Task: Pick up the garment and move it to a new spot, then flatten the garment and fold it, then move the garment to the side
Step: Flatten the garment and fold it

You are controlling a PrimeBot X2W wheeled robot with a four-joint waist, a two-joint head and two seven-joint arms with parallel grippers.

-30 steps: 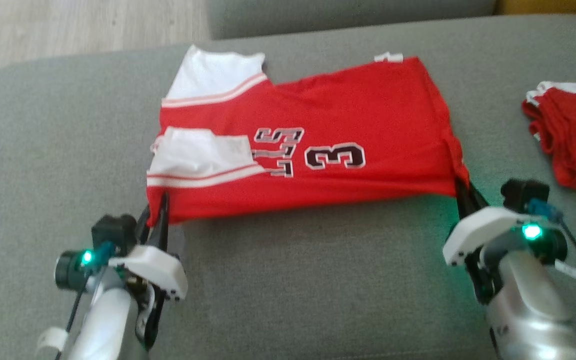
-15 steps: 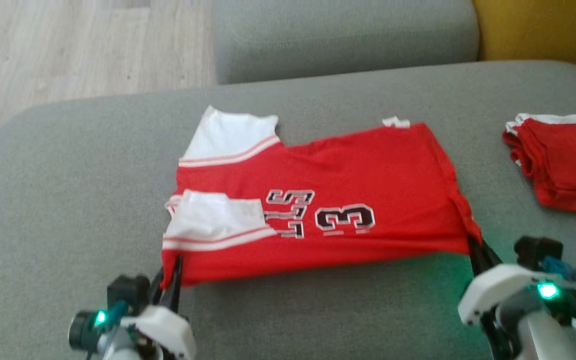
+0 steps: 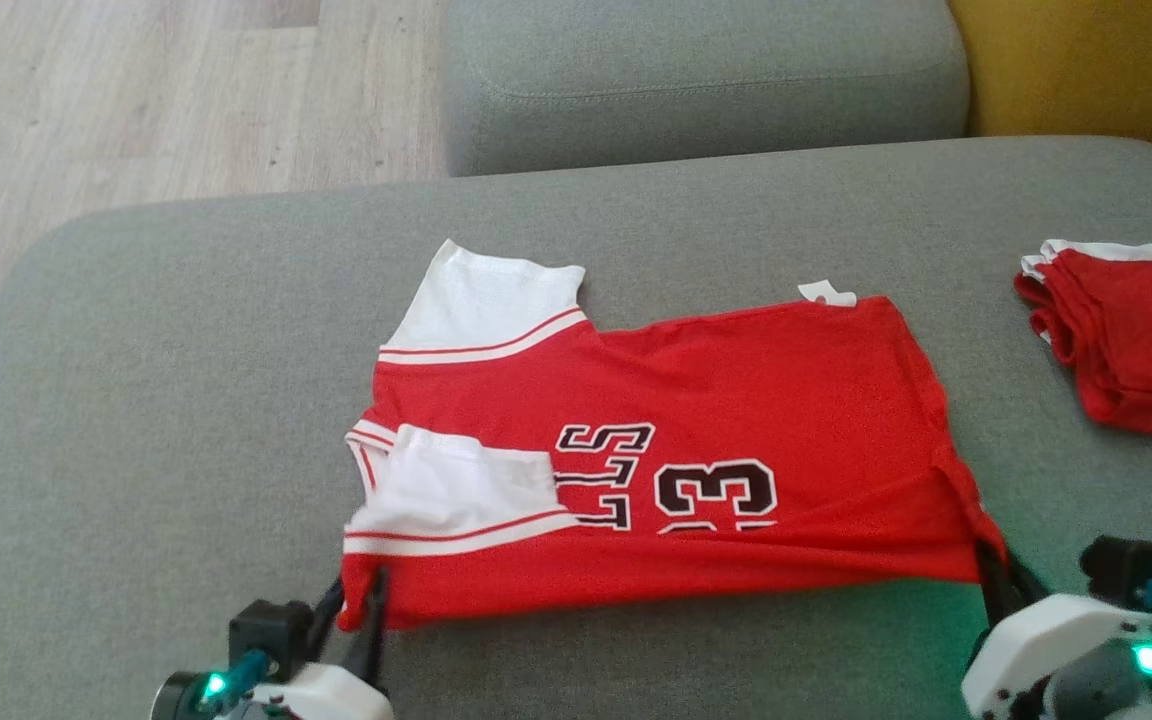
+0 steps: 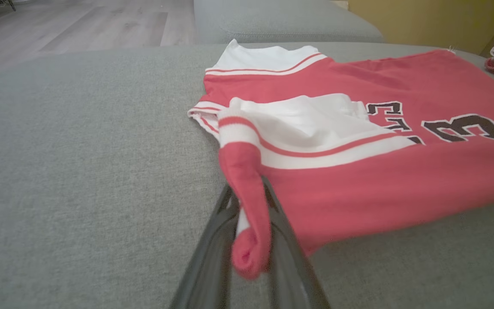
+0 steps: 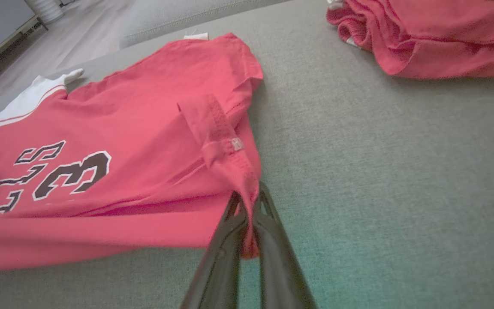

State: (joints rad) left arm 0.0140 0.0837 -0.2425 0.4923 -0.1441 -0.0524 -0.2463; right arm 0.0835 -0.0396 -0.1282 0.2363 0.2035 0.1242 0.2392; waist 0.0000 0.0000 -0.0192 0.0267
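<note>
Red jersey (image 3: 736,400) lies spread mid-cushion, its near hem just off the grey seat cushion (image 3: 186,350) toward the front edge. It is thin knit with white sleeves, red-striped bands and black outlined lettering.

The cushion is coarse woven fabric with rounded corners. A crumpled red cloth heap (image 3: 1126,330) with white trim sits by the right edge, well apart. Behind are a grey back cushion (image 3: 706,80) and pale wood floor (image 3: 136,90).

Right gripper (image 5: 250,193) — fingers pressed together on the jersey's near right corner. Left gripper (image 4: 248,189) — the rolled near left corner lies between its fingers; pinched or loose, cannot tell.
</note>
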